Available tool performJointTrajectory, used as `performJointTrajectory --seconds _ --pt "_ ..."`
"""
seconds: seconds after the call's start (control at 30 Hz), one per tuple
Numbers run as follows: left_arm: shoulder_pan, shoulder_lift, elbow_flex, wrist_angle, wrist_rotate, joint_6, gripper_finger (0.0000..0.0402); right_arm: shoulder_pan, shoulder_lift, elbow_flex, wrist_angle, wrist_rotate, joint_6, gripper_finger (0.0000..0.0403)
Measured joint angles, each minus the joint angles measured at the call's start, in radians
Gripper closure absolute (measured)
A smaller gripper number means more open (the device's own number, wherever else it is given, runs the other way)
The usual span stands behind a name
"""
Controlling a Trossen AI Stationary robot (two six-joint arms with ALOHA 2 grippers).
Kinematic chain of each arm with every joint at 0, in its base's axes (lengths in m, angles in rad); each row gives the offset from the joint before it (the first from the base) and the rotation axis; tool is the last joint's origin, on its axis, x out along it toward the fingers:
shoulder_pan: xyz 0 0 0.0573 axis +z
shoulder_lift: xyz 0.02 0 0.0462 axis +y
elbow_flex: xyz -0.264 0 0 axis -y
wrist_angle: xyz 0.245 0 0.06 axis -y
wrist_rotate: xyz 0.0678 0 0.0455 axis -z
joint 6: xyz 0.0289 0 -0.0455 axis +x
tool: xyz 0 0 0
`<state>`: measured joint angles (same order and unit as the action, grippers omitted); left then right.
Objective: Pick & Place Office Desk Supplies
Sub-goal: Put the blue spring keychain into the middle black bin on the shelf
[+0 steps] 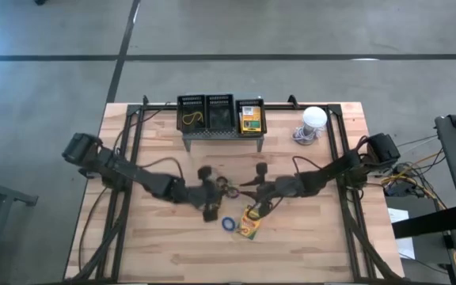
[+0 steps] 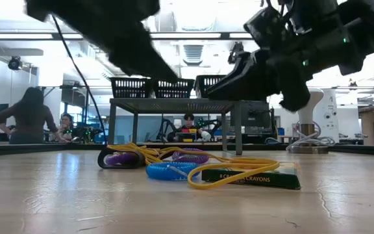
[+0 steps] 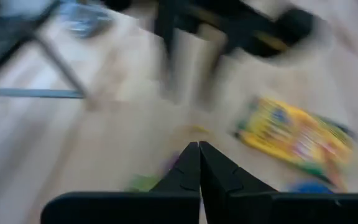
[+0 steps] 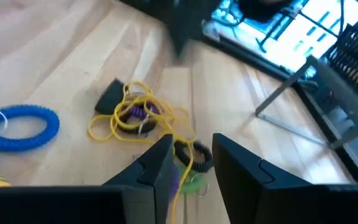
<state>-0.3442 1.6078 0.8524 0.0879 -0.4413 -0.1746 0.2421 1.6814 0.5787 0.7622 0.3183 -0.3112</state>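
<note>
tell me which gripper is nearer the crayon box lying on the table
Right. The right gripper hangs just above the crayon box, at its far end. The left gripper sits farther off, beyond the blue band.

Blue coil band [image 4: 18, 127], yellow bands [image 4: 135, 118], purple band [image 4: 138, 112], yellow-and-green crayon box [image 1: 249, 225], pale wooden table [image 1: 307, 237]
</note>
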Motion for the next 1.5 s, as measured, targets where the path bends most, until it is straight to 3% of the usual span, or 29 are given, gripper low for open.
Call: performJointTrajectory --seconds 0.17,0.3,0.53,0.7,1.0,1.33,1.5 --pt "-0.128 0.071 0.029 -0.015 0.015 -0.117 0.0396 -0.008 -0.035 -0.025 -0.005 -0.016 -0.01 0.0295" --pt "-0.18 0.14 0.049 -0.025 0.069 -0.198 0.0352 -0.007 -0.048 -0.046 0.001 -0.05 -0.009 0.029" --pt "-0.154 0.239 0.106 -0.016 0.121 -0.265 0.0231 -0.007 -0.057 -0.091 -0.004 -0.066 0.028 0.0294" --pt "-0.125 0.295 0.162 -0.047 0.2 -0.203 0.0203 -0.008 -0.052 -0.101 0.006 -0.066 0.023 0.0302" --pt "-0.083 0.32 0.176 -0.132 0.323 -0.178 0.0249 -0.008 -0.044 -0.101 0.025 -0.065 0.023 0.0315" --pt "-0.051 0.355 0.18 -0.123 0.405 -0.136 0.0387 -0.008 -0.044 -0.099 0.034 -0.065 0.023 0.0328" --pt "-0.052 0.314 0.175 -0.153 0.417 -0.156 0.0392 -0.008 -0.044 -0.098 0.036 -0.065 0.015 0.0326"
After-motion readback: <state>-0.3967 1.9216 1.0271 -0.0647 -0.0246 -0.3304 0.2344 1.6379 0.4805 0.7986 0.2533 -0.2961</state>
